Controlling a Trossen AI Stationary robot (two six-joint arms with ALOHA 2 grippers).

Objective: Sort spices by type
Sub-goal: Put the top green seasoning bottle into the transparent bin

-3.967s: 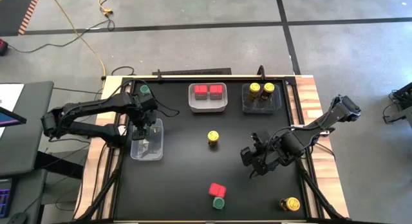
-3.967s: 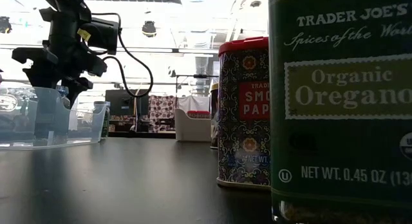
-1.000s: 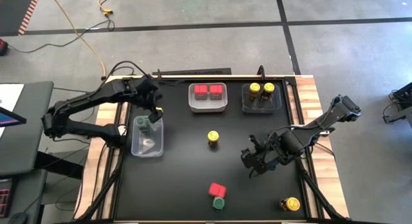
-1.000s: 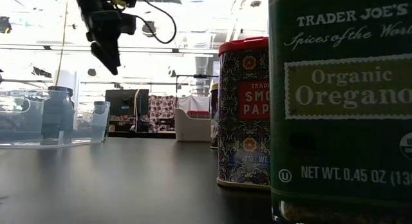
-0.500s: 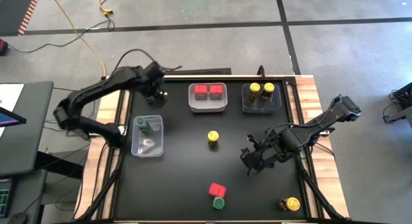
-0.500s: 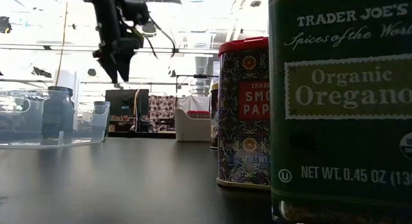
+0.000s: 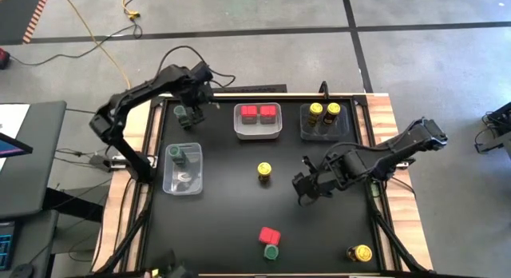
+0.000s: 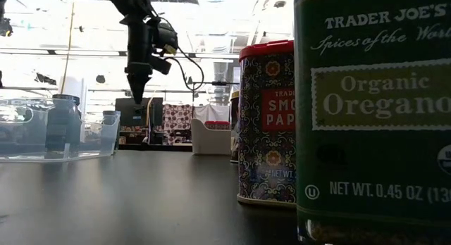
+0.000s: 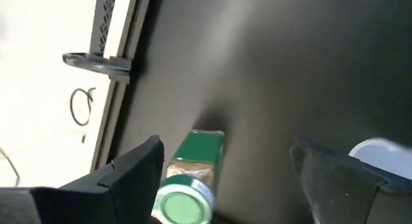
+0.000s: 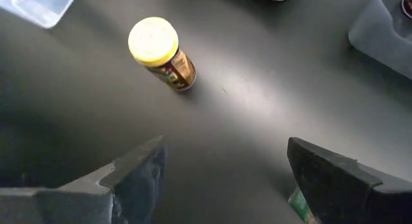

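While the left gripper [image 7: 188,112] hangs with its jaws wide just above a green-lidded jar [image 7: 181,113] near the desk's [image 7: 223,214] back-left corner, the right gripper [image 7: 304,184] hovers wide and empty to the right of the lone yellow-lidded jar [image 7: 264,171] at mid-desk. Left of that jar, a clear tray [image 7: 182,180] holds another green-lidded jar [image 7: 176,154]. Behind it, two red boxes [image 7: 258,113] share a tray.

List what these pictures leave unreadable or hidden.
- Oregano jar, low view: cut off by the frame's edges and hiding the table behind it.
- Jar in the left tray, high view: label too small to read.
- Green-lidded jar under the open left gripper, left wrist view: partly cut off, label blurred.
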